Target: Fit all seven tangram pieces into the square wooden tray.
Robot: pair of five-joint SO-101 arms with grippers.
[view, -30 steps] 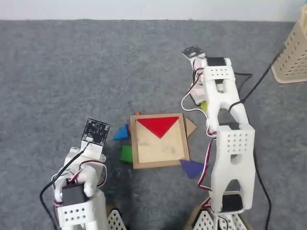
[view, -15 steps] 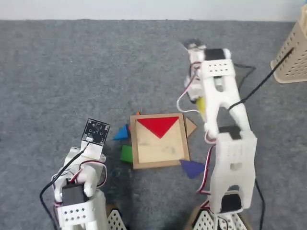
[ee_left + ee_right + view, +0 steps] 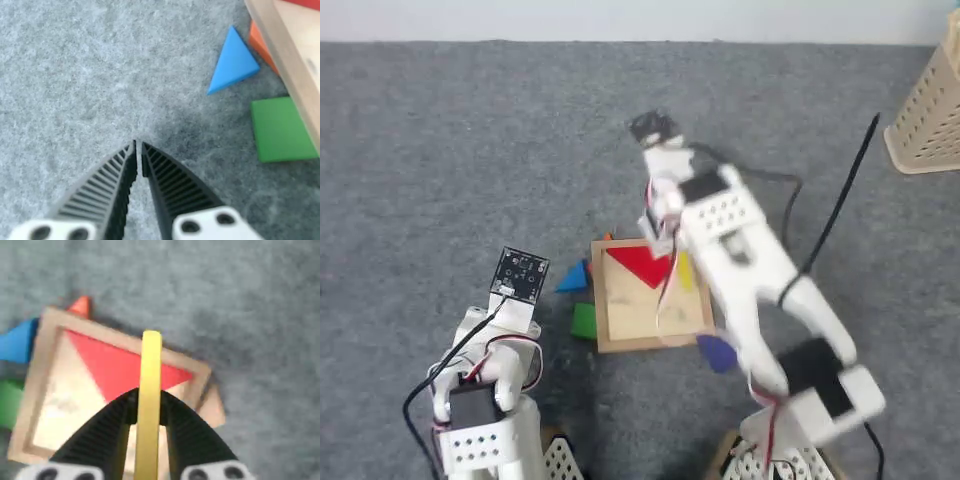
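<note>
The right gripper (image 3: 150, 395) is clamping a yellow piece (image 3: 151, 357) on edge between its black fingers, hovering over the square wooden tray (image 3: 117, 337) — a red triangle (image 3: 110, 367) is lying in the tray directly beneath the held piece. An orange piece (image 3: 81, 304) and a tan piece (image 3: 214, 407) are sitting just outside the rim, on either side of the gripper. The left gripper (image 3: 139, 146) is hanging low over the grey carpet (image 3: 75, 60), jaws pressed together on nothing — a blue triangle (image 3: 232, 62) and a green square (image 3: 280, 130) are lying ahead of its tips, beside the tray.
</note>
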